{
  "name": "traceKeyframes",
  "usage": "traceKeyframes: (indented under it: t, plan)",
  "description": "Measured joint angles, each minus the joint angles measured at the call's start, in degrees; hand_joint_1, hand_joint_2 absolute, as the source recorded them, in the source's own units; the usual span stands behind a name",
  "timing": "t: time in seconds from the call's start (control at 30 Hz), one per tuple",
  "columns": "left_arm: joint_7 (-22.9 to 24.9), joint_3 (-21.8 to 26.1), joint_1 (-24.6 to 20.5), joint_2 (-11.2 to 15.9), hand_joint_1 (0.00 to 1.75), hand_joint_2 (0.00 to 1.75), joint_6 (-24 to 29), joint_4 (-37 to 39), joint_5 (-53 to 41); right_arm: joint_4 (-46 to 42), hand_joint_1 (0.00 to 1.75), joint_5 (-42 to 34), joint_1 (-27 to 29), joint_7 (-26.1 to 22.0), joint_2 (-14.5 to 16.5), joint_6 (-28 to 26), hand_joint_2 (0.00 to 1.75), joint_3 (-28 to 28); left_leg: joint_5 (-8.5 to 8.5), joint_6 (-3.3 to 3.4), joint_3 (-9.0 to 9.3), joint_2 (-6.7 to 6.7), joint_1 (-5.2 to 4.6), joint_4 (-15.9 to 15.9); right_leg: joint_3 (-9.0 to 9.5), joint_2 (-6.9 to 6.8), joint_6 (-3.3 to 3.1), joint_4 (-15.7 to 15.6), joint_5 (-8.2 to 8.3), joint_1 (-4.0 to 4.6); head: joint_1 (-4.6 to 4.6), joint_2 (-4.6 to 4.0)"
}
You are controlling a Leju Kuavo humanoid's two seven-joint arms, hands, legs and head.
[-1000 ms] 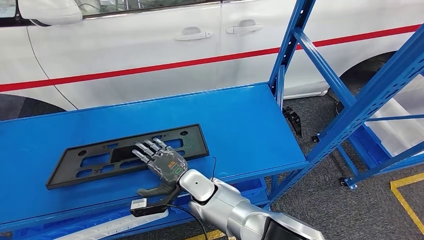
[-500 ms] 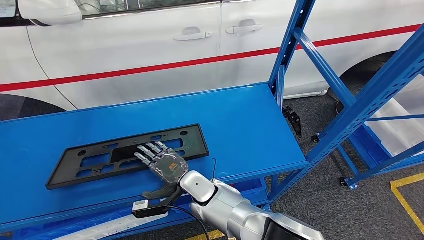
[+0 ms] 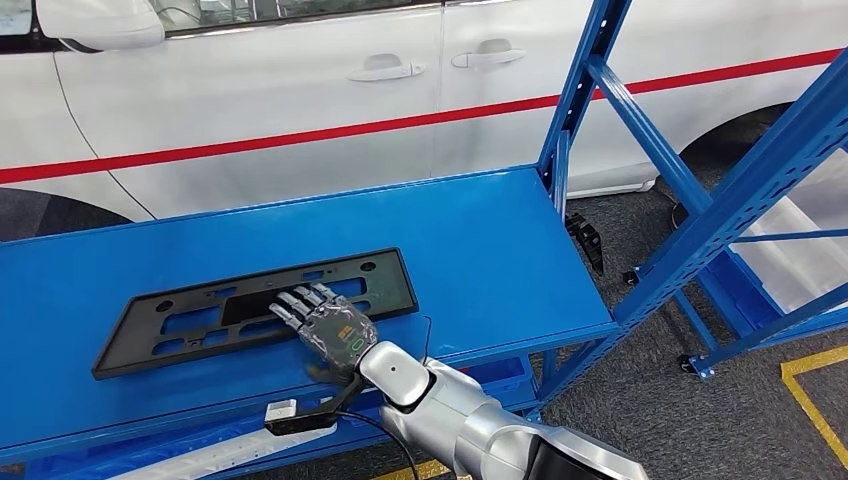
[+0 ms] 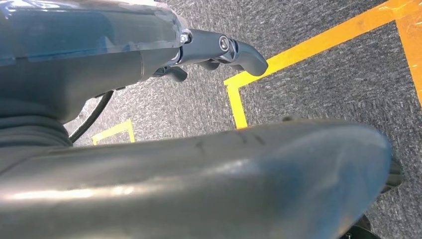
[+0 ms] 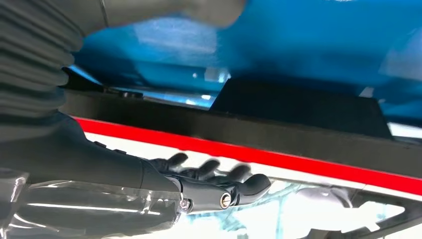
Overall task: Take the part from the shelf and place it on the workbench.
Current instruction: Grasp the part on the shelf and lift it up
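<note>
fingers (image 3: 298, 304) of the right hand (image 3: 328, 330), dark and jointed, lie spread and nearly flat over the near long edge of the flat black rectangular plastic part (image 3: 250, 310), a slotted frame-like plate. no finger wraps the plate, so the hand reads as open and resting on or just above it; true contact cannot be told from the head view. compared with one second ago, the fingers have drawn back slightly toward the plate's near edge, and the thumb, then hanging clear below the palm, is now blurred and tucked in under it. the plate itself has not moved. the right wrist view shows the same fingers (image 5: 209, 169) extended side by side, with nothing clasped between them.

the part lies flat on the blue painted metal workbench surface (image 3: 480, 240), well inside its edges, just left of the blue steel shelf upright (image 3: 580, 90). behind the bench stands a white car body with a red stripe (image 3: 300, 110).

judged from this layout, placement is done and the hand is letting go; withdrawal of the arm is what remains.

the left hand (image 4: 219, 52) hangs over grey carpet with yellow floor tape (image 4: 318, 40); its fingers curl loosely around nothing.
</note>
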Motion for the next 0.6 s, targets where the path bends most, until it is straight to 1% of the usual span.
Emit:
traceKeyframes:
  t: [0.1, 0.3, 0.6]
  plan:
    - [0.0, 0.0, 0.0, 0.0, 0.00, 0.00, 0.0, 0.0, 0.0, 0.3, 1.75, 1.0, 0.0, 1.1, 0.0, -1.4, 1.75, 0.0, 0.00, 0.00, 0.00, 0.00, 0.00, 0.0, 0.00, 0.00, 0.00, 0.0, 0.00, 0.00, 0.00, 0.00]
    - [0.0, 0.0, 0.0, 0.0, 0.00, 0.00, -0.1, 0.0, -0.2, 0.8, 1.75, 2.1, -0.5, 1.9, 0.0, -3.8, 1.75, 0.0, 0.00, 0.00, 0.03, 0.00, 0.00, 0.0, 0.03, 0.00, 0.00, 0.0, 0.00, 0.00, 0.00, 0.00]
    - [0.1, 0.0, -0.1, 0.0, 0.00, 0.00, -0.3, 0.0, -0.3, 1.2, 1.75, 3.8, -0.8, 3.1, 0.0, -4.5, 1.75, 0.0, 0.00, 0.00, 0.11, 0.00, 0.00, 0.0, 0.12, -0.01, 0.00, 0.0, 0.00, 0.00, 0.00, 0.00]
